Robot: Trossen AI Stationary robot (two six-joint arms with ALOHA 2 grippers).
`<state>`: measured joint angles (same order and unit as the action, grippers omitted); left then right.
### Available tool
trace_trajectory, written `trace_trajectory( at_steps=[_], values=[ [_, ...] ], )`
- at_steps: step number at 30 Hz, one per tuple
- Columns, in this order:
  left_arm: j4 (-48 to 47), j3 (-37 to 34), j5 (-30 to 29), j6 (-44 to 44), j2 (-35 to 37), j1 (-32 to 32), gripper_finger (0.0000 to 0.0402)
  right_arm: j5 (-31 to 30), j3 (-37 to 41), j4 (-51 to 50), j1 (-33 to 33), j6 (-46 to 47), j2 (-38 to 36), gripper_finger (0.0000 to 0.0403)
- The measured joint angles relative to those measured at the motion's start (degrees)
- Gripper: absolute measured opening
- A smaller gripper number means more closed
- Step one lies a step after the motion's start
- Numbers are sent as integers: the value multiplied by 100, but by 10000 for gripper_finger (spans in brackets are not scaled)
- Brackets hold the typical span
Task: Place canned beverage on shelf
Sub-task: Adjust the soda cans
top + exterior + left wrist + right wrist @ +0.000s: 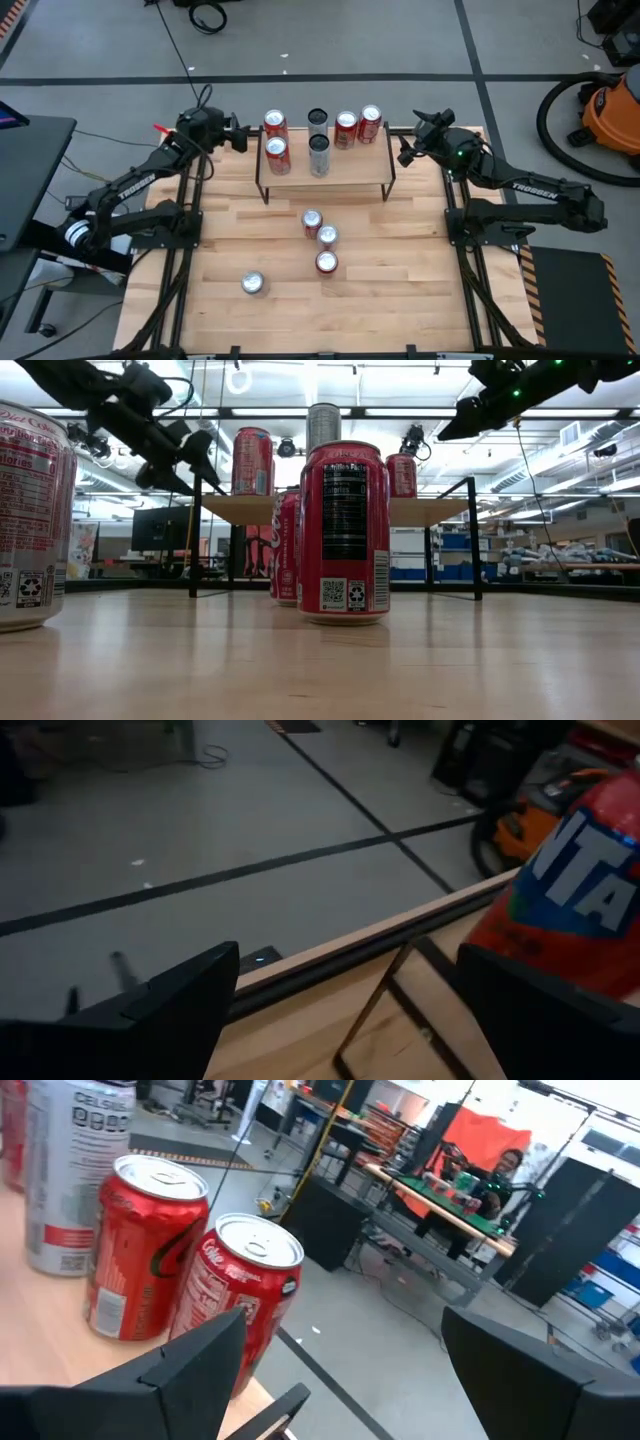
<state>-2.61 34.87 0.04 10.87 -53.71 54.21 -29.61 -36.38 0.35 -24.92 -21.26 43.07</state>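
Observation:
The shelf (345, 165) stands at the table's far middle on thin black legs. On its plank top stand several cans: two red ones (276, 138) at its left end, two silver ones (319, 150) in the middle, two red ones (358, 126) at its right end. Several more cans stand on the table in front of it, among them a red one (345, 530) and a silver one (252, 284). My left gripper (243, 137) hovers open just off the shelf's left end. My right gripper (402, 150) hovers open just off its right end, level with the two red cans (190, 1270).
The shelf's black leg (375, 1000) and a red and blue can (590, 890) lie close ahead of my left gripper. Bare table shows near the front edge (400, 310). An orange vacuum cleaner (610, 105) stands on the floor beyond the table's right side. A person (500, 1175) sits far off.

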Motion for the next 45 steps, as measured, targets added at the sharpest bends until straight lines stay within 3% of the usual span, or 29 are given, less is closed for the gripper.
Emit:
trace_trajectory(
  at_steps=[3,16,45],
  values=[
    [107,76,268,96,-297,84,384,114,0,-16,2,-53,0,347],
    [193,844,422,61,-1498,47,384,272,0,-44,2,-84,0,347],
    [184,869,50,133,-1534,-788,384,444,0,-37,4,31,2,347]
  ],
)
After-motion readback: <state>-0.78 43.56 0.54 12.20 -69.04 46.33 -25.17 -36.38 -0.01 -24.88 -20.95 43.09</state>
